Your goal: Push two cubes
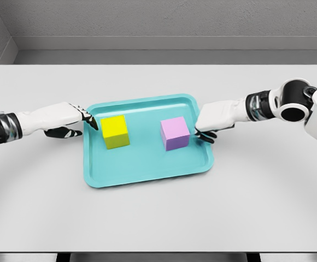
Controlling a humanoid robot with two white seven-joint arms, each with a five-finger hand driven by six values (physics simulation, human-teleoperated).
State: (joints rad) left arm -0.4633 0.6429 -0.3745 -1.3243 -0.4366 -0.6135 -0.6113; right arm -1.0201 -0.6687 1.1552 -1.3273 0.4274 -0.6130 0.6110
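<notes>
**Both hands at the tray's edges, cubes between them**

Nearest me I see the bare grey table [158, 218], with nothing on its front third. Further in sits the teal tray [147, 172], turned slightly so its right side lies further back than its left.

On the tray I have two cubes, well apart. The yellow cube [115, 131] stands in the left half; the purple cube [175, 133] stands in the right half, near the right rim. Both rest flat on the tray floor.

My left hand [71, 121] comes in from the left and reaches the tray's left rim. Its fingers are stretched out towards the yellow cube, with the dark fingertips [93, 122] just beside the cube's left face; I cannot tell whether they touch it. It grips nothing.

My right hand [216, 121] comes in from the right and sits over the tray's right rim, just beside the purple cube. Its fingers are extended, slightly bent downward, and it grips nothing.

Behind the table is a grey wall [158, 22].
</notes>
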